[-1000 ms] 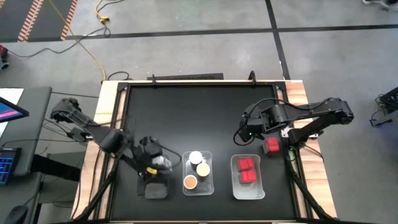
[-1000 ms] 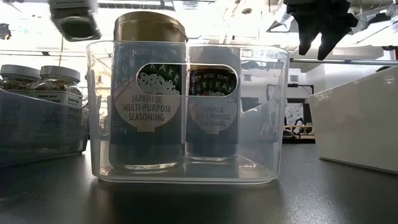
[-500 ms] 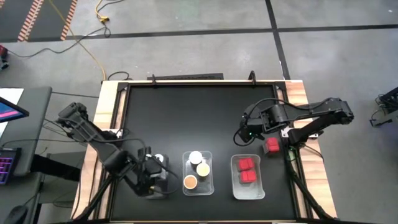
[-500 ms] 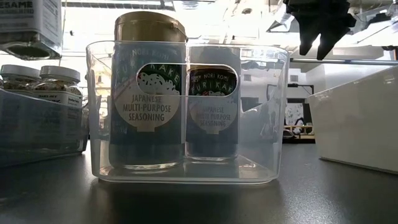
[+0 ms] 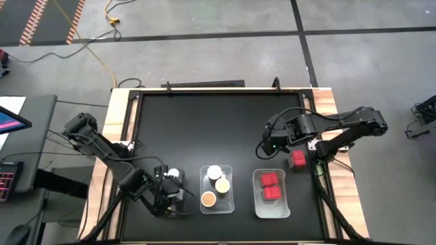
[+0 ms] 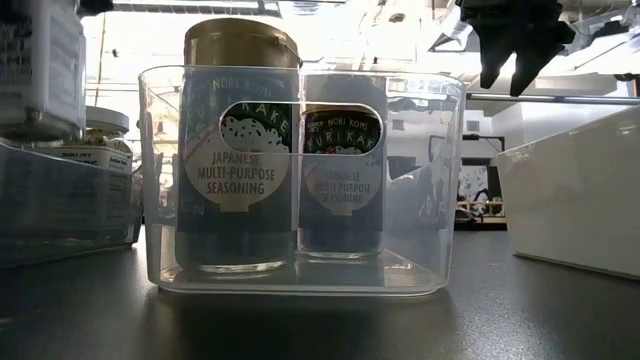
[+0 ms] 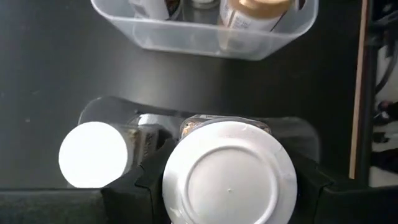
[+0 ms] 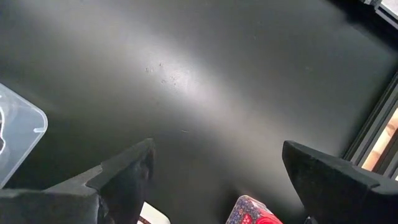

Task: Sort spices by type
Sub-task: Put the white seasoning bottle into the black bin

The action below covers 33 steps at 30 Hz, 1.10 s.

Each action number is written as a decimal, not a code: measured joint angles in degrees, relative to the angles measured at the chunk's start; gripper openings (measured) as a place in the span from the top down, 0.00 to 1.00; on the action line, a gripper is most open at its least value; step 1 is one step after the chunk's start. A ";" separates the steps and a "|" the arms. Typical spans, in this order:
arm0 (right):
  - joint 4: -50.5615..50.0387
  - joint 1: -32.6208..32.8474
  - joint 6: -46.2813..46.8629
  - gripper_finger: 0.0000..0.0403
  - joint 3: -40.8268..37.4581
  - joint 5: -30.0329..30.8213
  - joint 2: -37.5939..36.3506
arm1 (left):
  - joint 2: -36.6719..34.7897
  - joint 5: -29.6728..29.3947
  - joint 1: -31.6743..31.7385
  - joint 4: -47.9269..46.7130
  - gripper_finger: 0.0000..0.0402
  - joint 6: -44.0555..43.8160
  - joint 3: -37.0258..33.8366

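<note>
Your left gripper (image 5: 165, 195) sits at about seven o'clock on the black table (image 5: 218, 122), its fingers pinched on a white-capped jar (image 7: 228, 180) that hangs over the left tray (image 7: 292, 130). Just beside that jar, another white-capped jar (image 7: 92, 154) stands in the same tray.

At six o'clock you have the middle tray (image 5: 230, 203) with three jars: a white lid (image 5: 214, 171), a cream lid (image 5: 222, 184) and a tan lid (image 5: 208, 199). In the low view two of them read as Japanese multi-purpose seasoning, the gold-lidded one (image 6: 240, 150) nearer the camera.

At about five o'clock the right tray (image 5: 272, 209) holds two red-capped jars (image 5: 271, 186), touching each other. One more red-capped jar (image 5: 298, 159) stands alone on the table near four o'clock, just outside that tray.

Your right gripper (image 5: 267, 146) hovers at about three o'clock, fingers spread wide and empty, near the lone red jar but apart from it.
</note>
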 joint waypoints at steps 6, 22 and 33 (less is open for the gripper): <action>-0.03 0.00 0.48 0.06 0.00 0.00 0.00 | -0.17 1.59 0.65 0.47 0.51 1.41 -2.93; -0.03 0.00 0.50 0.06 0.00 0.00 0.00 | -0.20 2.94 2.76 5.07 0.51 3.17 -9.45; -0.02 0.00 0.51 0.06 0.00 0.00 0.00 | -0.15 5.51 3.65 10.55 0.51 3.73 -12.96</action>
